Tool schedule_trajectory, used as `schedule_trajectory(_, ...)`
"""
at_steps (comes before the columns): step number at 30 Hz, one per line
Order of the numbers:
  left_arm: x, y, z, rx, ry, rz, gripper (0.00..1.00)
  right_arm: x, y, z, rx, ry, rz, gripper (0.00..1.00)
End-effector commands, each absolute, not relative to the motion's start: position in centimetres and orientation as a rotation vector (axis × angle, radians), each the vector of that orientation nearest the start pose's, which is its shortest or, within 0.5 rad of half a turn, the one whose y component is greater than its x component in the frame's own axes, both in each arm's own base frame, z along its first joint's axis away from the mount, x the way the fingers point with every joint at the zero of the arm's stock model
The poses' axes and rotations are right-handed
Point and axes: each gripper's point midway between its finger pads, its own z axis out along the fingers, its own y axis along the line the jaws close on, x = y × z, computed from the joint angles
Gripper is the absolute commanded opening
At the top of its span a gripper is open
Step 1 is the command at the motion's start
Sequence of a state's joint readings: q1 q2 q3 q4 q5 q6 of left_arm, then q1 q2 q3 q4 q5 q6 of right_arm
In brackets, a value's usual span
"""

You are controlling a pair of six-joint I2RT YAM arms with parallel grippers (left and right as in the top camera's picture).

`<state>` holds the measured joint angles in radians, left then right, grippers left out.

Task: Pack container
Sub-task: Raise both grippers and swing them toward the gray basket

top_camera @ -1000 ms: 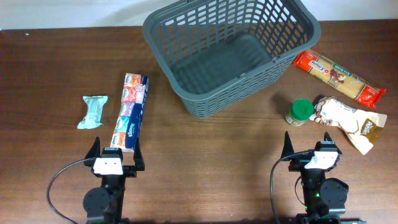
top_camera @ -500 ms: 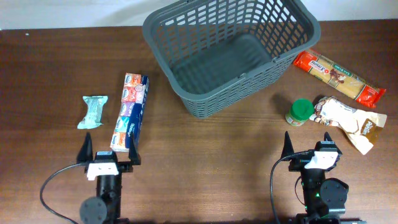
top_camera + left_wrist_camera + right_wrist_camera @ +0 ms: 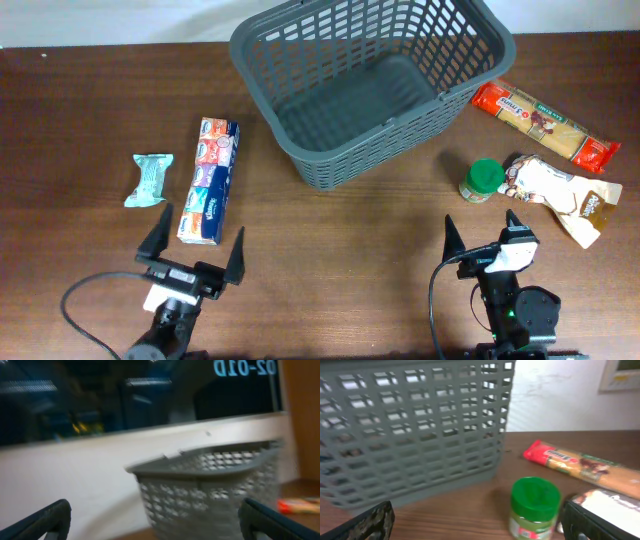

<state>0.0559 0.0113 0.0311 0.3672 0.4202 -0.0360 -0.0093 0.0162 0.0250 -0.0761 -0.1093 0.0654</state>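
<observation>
The dark grey slotted basket [image 3: 370,85] stands at the back centre, with nothing inside; it also shows in the left wrist view [image 3: 210,490] and the right wrist view [image 3: 410,430]. A long blue and red packet [image 3: 209,180] and a pale green packet [image 3: 150,180] lie at the left. A green-lidded jar [image 3: 482,180] [image 3: 535,507], a red pasta packet [image 3: 545,123] [image 3: 577,462] and a beige pouch [image 3: 558,195] lie at the right. My left gripper [image 3: 197,250] is open and empty, near the long packet's front end. My right gripper [image 3: 480,232] is open and empty, just in front of the jar.
The brown wooden table [image 3: 330,240] runs to a white wall at the back. In the left wrist view a dark window [image 3: 125,395] is above the wall.
My left gripper has tilted up, its camera now looking level at the basket. My right gripper has shifted slightly left and tilted.
</observation>
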Motion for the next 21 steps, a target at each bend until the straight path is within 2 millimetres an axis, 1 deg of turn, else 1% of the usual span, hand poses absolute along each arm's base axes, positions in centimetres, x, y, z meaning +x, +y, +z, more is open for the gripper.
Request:
schedule_trajectory(1, 20.4, -8.2, 27.5, 0.394, 1.231, -0.412, 0.99, 23.6, 2.8, 21.6, -0.012, 1.531, 0.253, 0.99)
schedule_trajectory(3, 20.3, -8.4, 27.9, 0.390, 1.284, -0.432, 0.99, 23.0, 2.1, 24.7, 0.013, 1.468, 0.215, 0.99)
schedule_trajectory(7, 19.6, -8.6, 30.8, 0.438, 1.310, -0.398, 0.99, 21.7, 1.3, 31.1, -0.005, 1.373, 0.125, 0.99)
schedule_trajectory(10, 19.0, -9.5, 32.7, 0.505, 1.330, -0.422, 0.99, 21.8, 1.4, 35.1, -0.013, 1.384, 0.126, 0.99)
schedule_trajectory(12, 18.8, -10.0, 33.0, 0.523, 1.369, -0.462, 0.99, 22.3, 2.1, 37.4, -0.043, 1.447, 0.158, 0.99)
schedule_trajectory(13, 18.7, -10.3, 33.2, 0.538, 1.377, -0.481, 0.99, 22.7, 2.7, 38.1, -0.066, 1.488, 0.184, 0.99)
schedule_trajectory(14, 18.6, -10.5, 33.2, 0.552, 1.378, -0.496, 0.99, 23.0, 3.8, 38.9, -0.114, 1.535, 0.236, 0.99)
schedule_trajectory(15, 18.4, -10.8, 33.1, 0.573, 1.376, -0.516, 0.99, 23.2, 5.3, 39.6, -0.183, 1.578, 0.314, 0.99)
schedule_trajectory(17, 17.8, -11.6, 32.6, 0.613, 1.384, -0.565, 0.99, 22.8, 8.5, 40.4, -0.326, 1.641, 0.492, 0.99)
schedule_trajectory(18, 16.9, -12.4, 32.3, 0.663, 1.384, -0.630, 0.99, 22.4, 9.8, 40.5, -0.384, 1.668, 0.576, 0.99)
schedule_trajectory(19, 16.0, -13.2, 31.9, 0.713, 1.384, -0.686, 0.99, 22.1, 11.0, 40.1, -0.433, 1.711, 0.669, 0.99)
schedule_trajectory(21, 15.0, -14.0, 31.6, 0.771, 1.379, -0.752, 0.99, 22.0, 12.1, 38.5, -0.460, 1.803, 0.785, 0.99)
